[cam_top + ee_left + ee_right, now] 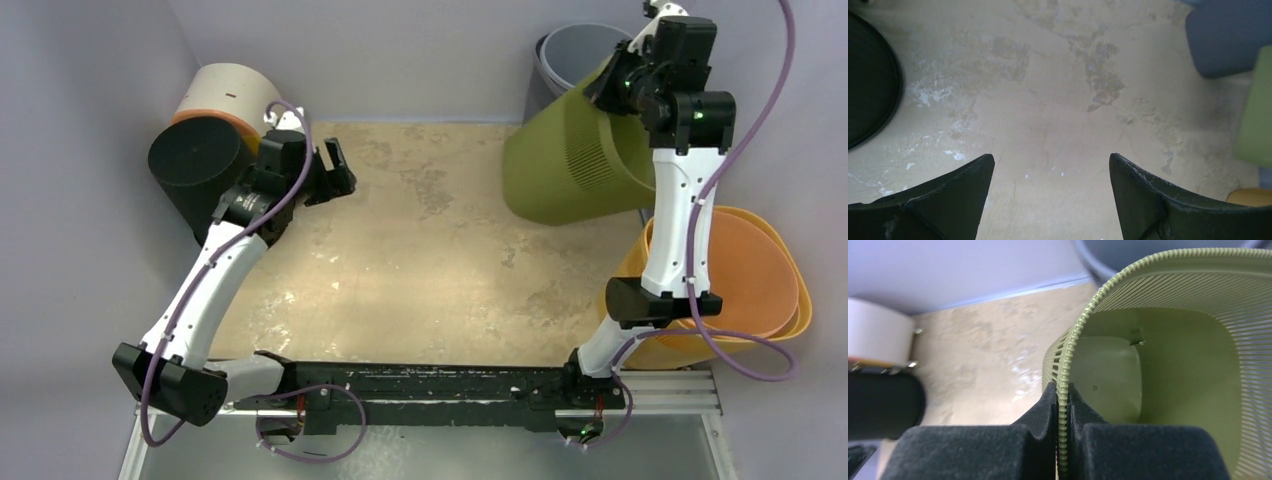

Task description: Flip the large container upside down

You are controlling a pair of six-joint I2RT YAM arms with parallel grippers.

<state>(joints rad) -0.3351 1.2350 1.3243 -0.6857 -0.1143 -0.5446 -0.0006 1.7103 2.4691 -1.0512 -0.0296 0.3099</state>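
While tilted at the bench's far right, the green container shows finely ribbed, slatted olive walls, a smooth inner base and a beaded rim. Mouth faces up toward the right gripper, jaws clamped on that rim. Left gripper over bare bench, jaws apart. Grey bin just behind the container.

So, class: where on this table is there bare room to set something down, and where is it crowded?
Bare: the middle of the table, between the open left hand and the green basket. Crowded: far right, where green basket, grey bin and orange tub bunch; far left, the black bin and white bin.
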